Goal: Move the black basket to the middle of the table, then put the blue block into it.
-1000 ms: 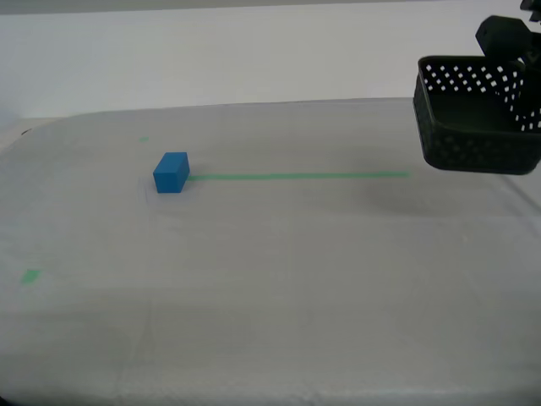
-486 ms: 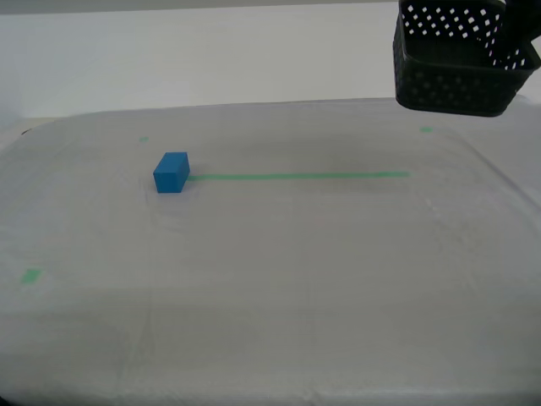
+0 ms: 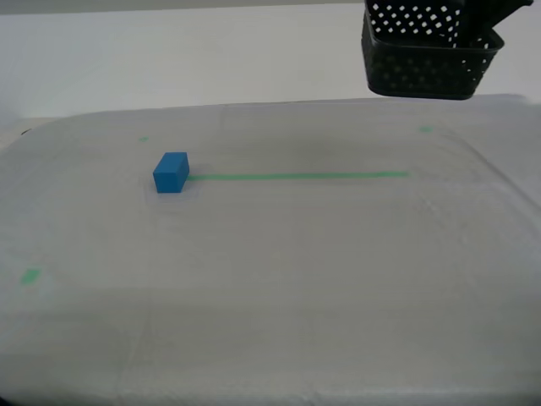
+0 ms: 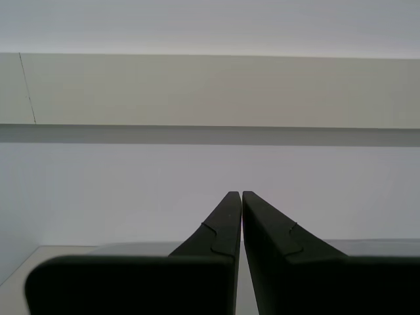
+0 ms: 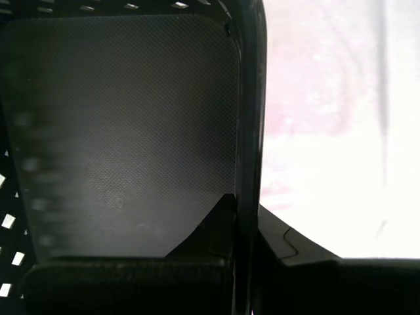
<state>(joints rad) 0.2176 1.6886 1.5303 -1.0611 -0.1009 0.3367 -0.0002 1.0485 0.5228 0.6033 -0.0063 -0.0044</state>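
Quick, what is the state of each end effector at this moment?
My first gripper: closed on one wall of the black basket, holding it in the air above the table.
My second gripper: closed, holding nothing.

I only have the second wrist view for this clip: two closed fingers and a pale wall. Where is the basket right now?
Observer: The black basket hangs in the air at the top of the exterior view, right of centre, clear of the table.
Operator: What holds it?
Observer: My first tool is clamped on one basket wall, one finger inside, one outside.
Operator: And the block?
Observer: The blue block sits on the table at the end of the green tape line toward the exterior view's left, untouched.
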